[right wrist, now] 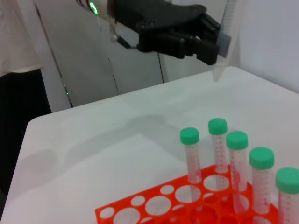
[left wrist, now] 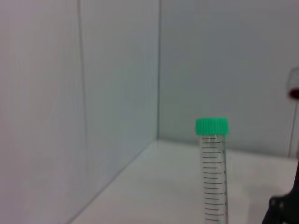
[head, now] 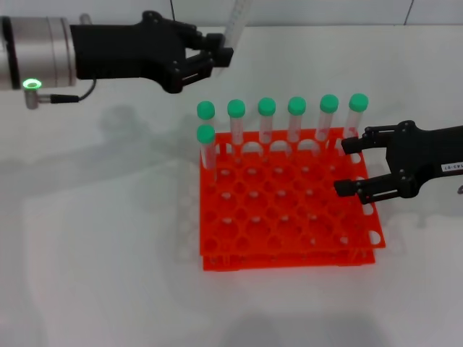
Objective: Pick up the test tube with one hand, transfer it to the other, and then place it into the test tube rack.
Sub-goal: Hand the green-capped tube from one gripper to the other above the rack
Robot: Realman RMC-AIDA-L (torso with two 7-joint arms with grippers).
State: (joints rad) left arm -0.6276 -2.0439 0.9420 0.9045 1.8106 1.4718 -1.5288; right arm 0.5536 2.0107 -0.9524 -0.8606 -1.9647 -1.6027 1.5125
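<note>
My left gripper (head: pixel 223 52) is high above the table behind the rack, shut on the test tube (head: pixel 235 25), whose top runs out of the head view. The left wrist view shows this tube (left wrist: pixel 214 182) upright with its green cap (left wrist: pixel 211 126). In the right wrist view the left gripper (right wrist: pixel 218 44) pinches the tube (right wrist: pixel 218 67) near its pointed lower end. The orange-red test tube rack (head: pixel 289 217) sits mid-table. My right gripper (head: pixel 346 166) is open and empty over the rack's right edge.
Several green-capped tubes (head: pixel 296 116) stand in the rack's back row, and one more (head: pixel 206 144) stands at the left of the second row. They also show in the right wrist view (right wrist: pixel 237 158) above the rack (right wrist: pixel 140 210). White walls stand behind the table.
</note>
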